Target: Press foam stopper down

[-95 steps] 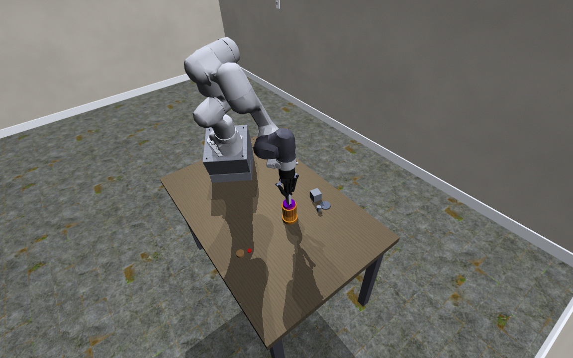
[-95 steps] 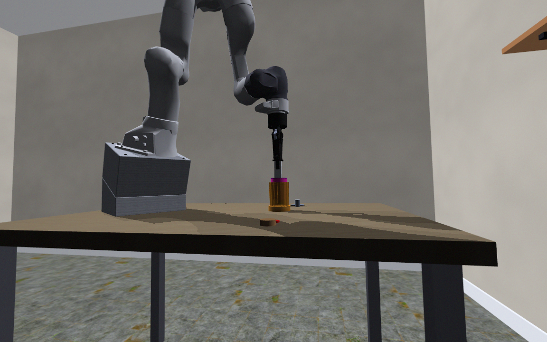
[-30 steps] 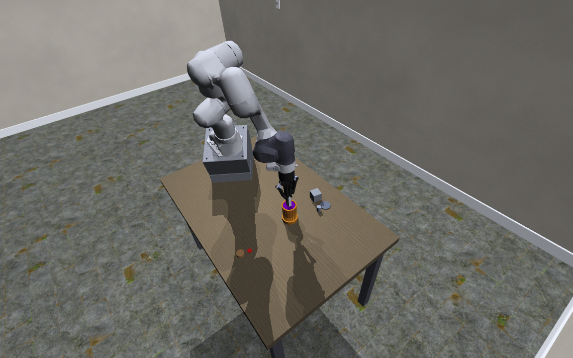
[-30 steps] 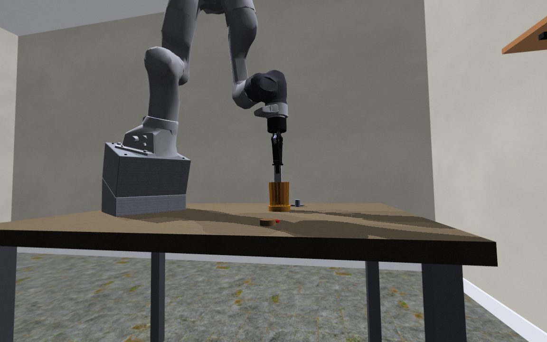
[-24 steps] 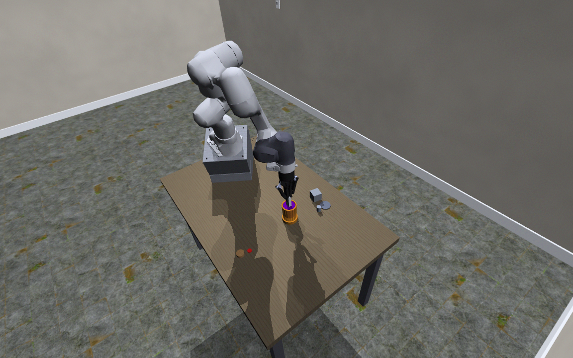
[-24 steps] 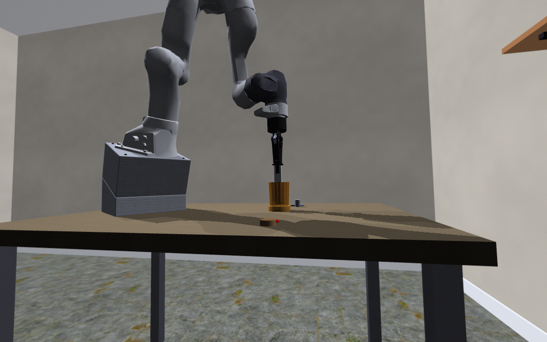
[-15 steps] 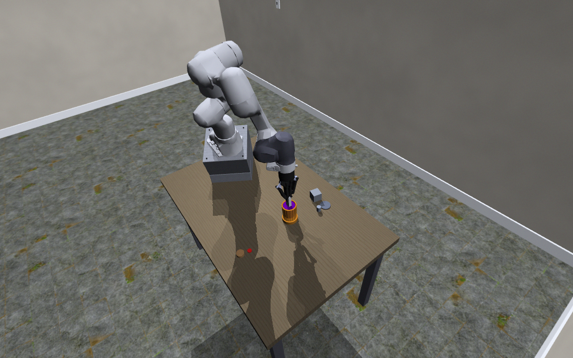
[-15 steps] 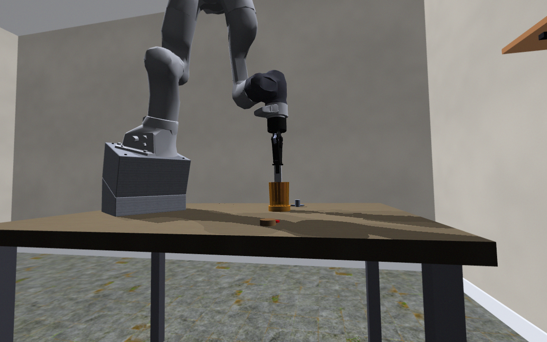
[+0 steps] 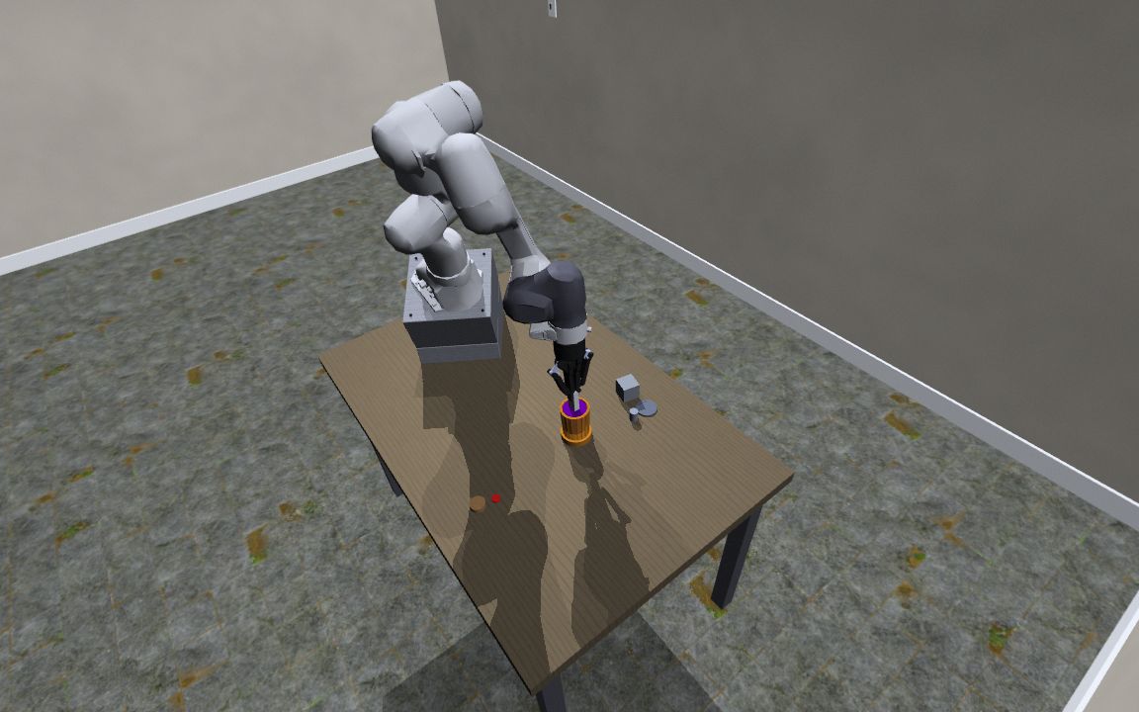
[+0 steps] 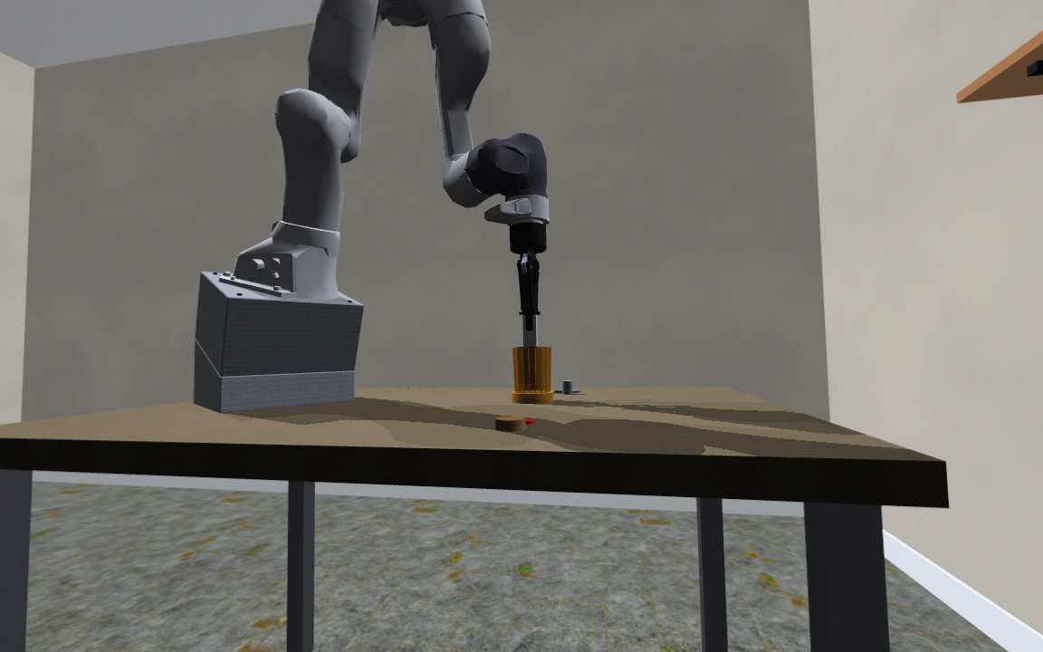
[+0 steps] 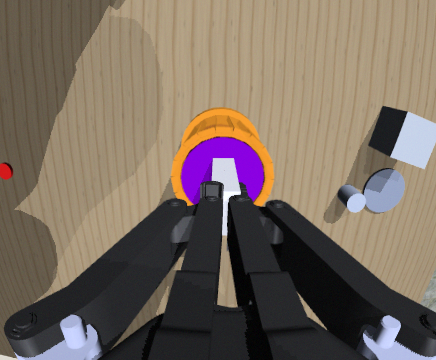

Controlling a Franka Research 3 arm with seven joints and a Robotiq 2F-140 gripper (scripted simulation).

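An orange ribbed jar (image 9: 575, 430) (image 10: 531, 372) (image 11: 177, 170) stands upright near the middle of the table (image 9: 661, 478). A purple foam stopper (image 9: 567, 410) (image 11: 197, 168) fills its mouth. In the exterior view no part of the stopper shows above the rim. My gripper (image 9: 575, 399) (image 10: 531, 339) (image 11: 222, 175) is shut on a pale grey bar between the fingers. It points straight down over the jar's middle, with the bar reaching the rim and resting on the stopper's top.
A grey cube (image 9: 628, 386) (image 11: 408, 136), a flat grey disc (image 9: 648, 407) (image 11: 385, 190) and a small grey cylinder (image 9: 634, 413) (image 10: 567, 387) (image 11: 353, 199) lie right of the jar. A brown disc (image 9: 477, 502) (image 10: 510, 422) and a red dot (image 9: 495, 497) (image 11: 5, 171) lie nearer the front. The robot base (image 9: 454, 318) stands at the back.
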